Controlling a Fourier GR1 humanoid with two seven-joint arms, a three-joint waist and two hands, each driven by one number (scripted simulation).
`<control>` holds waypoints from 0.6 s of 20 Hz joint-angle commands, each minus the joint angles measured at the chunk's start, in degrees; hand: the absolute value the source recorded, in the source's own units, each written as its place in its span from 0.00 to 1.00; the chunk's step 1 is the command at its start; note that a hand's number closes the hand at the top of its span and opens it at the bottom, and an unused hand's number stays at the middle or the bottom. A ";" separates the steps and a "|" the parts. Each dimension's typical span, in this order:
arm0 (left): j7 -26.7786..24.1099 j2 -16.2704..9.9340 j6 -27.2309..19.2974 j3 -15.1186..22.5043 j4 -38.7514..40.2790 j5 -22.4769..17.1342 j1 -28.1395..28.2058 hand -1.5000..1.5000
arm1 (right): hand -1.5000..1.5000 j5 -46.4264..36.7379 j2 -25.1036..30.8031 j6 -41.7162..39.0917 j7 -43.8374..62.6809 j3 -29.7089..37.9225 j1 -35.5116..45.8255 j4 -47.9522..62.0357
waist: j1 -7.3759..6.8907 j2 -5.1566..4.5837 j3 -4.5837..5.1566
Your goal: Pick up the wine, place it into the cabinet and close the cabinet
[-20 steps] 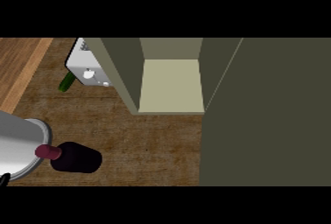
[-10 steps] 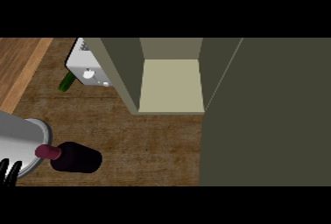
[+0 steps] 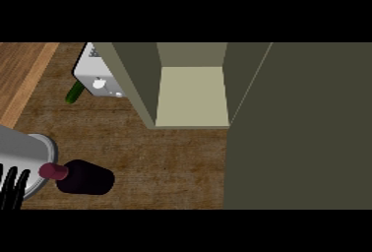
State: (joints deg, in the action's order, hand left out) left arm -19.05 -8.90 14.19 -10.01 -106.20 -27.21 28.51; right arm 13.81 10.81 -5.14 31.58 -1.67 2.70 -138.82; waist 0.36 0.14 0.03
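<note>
The wine bottle (image 3: 83, 176) stands upright on the wooden counter at the lower left, dark-bodied with a maroon cap, seen from above. My left hand (image 3: 12, 189) shows only as black fingers rising at the lower left edge, just left of the bottle and apart from it. The cabinet (image 3: 190, 96) stands open at the top centre, its pale shelf bare. Its open door (image 3: 298, 128) fills the right side of the view. My right hand is out of sight.
A grey round metal pot (image 3: 22, 152) sits at the left edge beside the bottle. A white appliance (image 3: 98, 78) with knobs and a green vegetable (image 3: 73, 92) lie at the upper left, next to the cabinet's side wall.
The fingers of my left hand have risen further into view at the lower left edge, closer to the bottle. The bottle and cabinet have not moved.
</note>
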 commanded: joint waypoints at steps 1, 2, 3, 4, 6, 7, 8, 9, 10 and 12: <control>-0.53 0.37 0.70 -0.35 4.22 1.20 -2.81 0.00 | 0.00 5.56 -0.07 0.12 3.82 0.96 -1.80 -9.06 | -0.04 -0.02 -0.02; -0.41 0.23 1.38 -1.28 5.32 -0.42 -2.81 0.00 | 0.00 9.14 2.20 0.22 5.44 6.56 1.33 -8.16 | -0.06 -0.03 -0.02; -4.53 1.17 2.19 -0.52 8.80 3.11 -3.46 0.00 | 0.00 4.56 -0.49 1.06 4.74 1.42 -2.07 -10.49 | 0.11 0.02 0.00; -1.05 -1.98 2.43 -3.41 9.20 -0.10 -6.09 0.00 | 0.00 5.35 0.15 1.37 6.20 1.35 1.85 -8.53 | -0.04 -0.03 0.01; -1.54 -0.52 2.69 -1.90 8.74 1.21 -4.66 0.00 | 0.00 8.69 1.25 -0.37 5.66 5.53 -1.83 -10.94 | 0.14 0.04 -0.03; -5.92 0.07 5.74 -1.90 12.33 2.20 -2.93 0.00 | 0.00 2.15 -1.71 0.48 4.37 -1.22 -3.82 -11.16 | -0.02 0.07 0.01; -8.36 2.85 4.02 1.14 13.28 6.81 -3.91 0.00 | 0.00 2.94 -1.24 0.98 4.27 0.27 -0.77 -9.31 | -0.09 0.01 0.01; -7.26 2.23 4.21 1.10 12.51 6.57 -3.79 0.00 | 0.00 4.41 -1.01 -0.39 3.44 1.38 -4.63 -11.22 | 0.13 0.05 -0.03; -7.01 1.06 3.24 0.05 16.78 7.14 -9.14 0.00 | 0.00 2.42 -1.30 1.31 5.98 -1.12 -1.76 -11.14 | 0.25 0.00 0.02; -9.60 0.54 6.88 -0.68 18.42 6.04 -7.37 0.00 | 0.00 6.91 0.30 -0.63 4.59 4.04 -1.86 -9.89 | 0.08 0.00 -0.01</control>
State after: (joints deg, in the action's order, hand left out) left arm -25.52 -8.03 18.42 -10.34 -92.37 -22.20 22.44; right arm 13.90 10.32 -5.90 32.40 -0.65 2.99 -138.98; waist 0.45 0.15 0.03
